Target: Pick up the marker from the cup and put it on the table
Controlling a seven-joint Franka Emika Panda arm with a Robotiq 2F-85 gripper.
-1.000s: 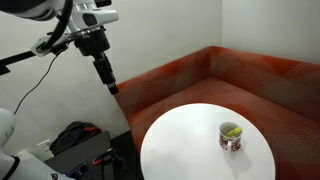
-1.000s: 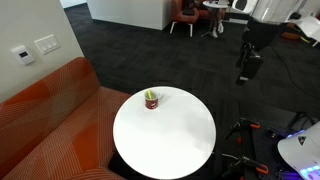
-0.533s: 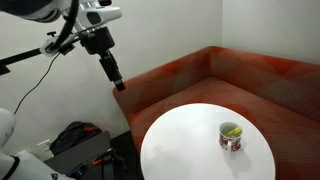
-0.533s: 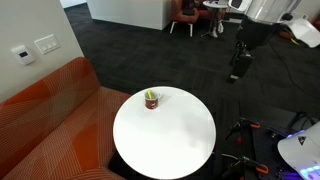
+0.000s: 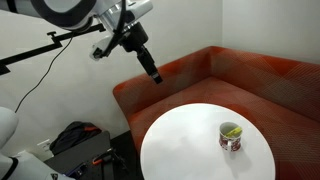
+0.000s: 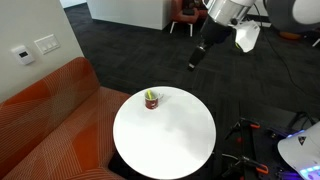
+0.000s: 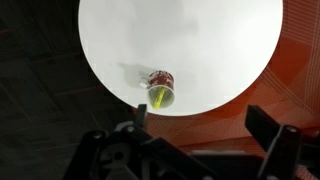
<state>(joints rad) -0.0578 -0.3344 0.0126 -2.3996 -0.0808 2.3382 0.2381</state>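
Observation:
The white cup with dark red patterning (image 5: 231, 137) stands near the edge of the round white table (image 5: 190, 140). It also shows in the exterior view (image 6: 151, 100) and the wrist view (image 7: 160, 88). The yellow-green marker (image 7: 158, 97) stands inside the cup; its tip shows in the exterior views (image 5: 231, 130) (image 6: 151, 95). My gripper (image 5: 155, 78) (image 6: 193, 64) hangs high in the air, well away from the cup and off to the table's side. In the wrist view my gripper (image 7: 200, 125) is open and empty, its two dark fingers wide apart above the sofa.
A reddish-brown corner sofa (image 5: 240, 75) (image 6: 50, 110) wraps round the table. A dark bag lies on the floor, and equipment lies on the dark stand by the robot base. Dark carpet (image 6: 130, 50) surrounds the table, with chairs (image 6: 185, 15) far behind.
My arm has swung toward the table and sofa, the gripper moving closer to the cup's side of the scene. The cup and marker have not moved.

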